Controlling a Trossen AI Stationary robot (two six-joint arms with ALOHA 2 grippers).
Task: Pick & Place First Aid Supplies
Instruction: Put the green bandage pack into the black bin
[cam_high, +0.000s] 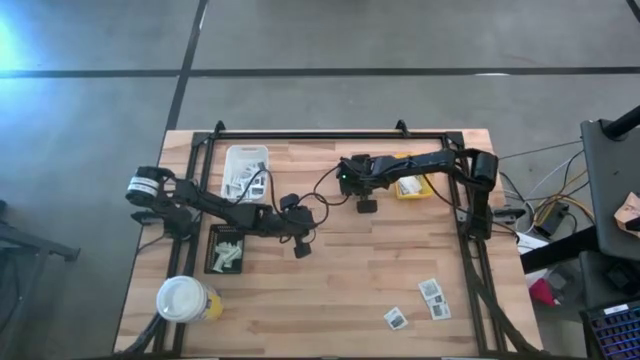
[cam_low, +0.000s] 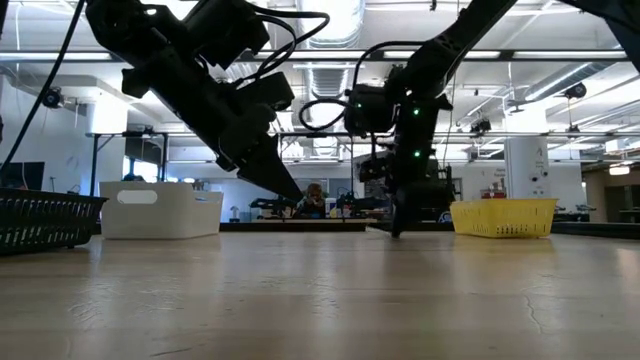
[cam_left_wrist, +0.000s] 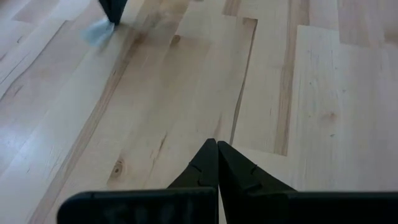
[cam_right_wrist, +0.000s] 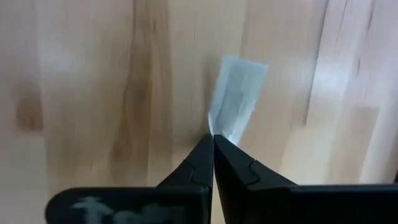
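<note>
Right gripper is pinching a pale packet at the table's upper centre; left gripper is hanging shut, centre-left.

No legible text, label, brand, number or sign appears in any view. The dark patches printed on the white packets cannot be read.

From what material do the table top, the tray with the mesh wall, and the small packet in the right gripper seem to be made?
Table top: pale wooden planks, with visible grain and seams, slightly glossy.
Yellow tray: probably plastic, with moulded perforated walls of uniform colour.
Packet: thin white paper or film, flat and slightly translucent; which one is unclear. The right gripper is shut on its edge.
</note>
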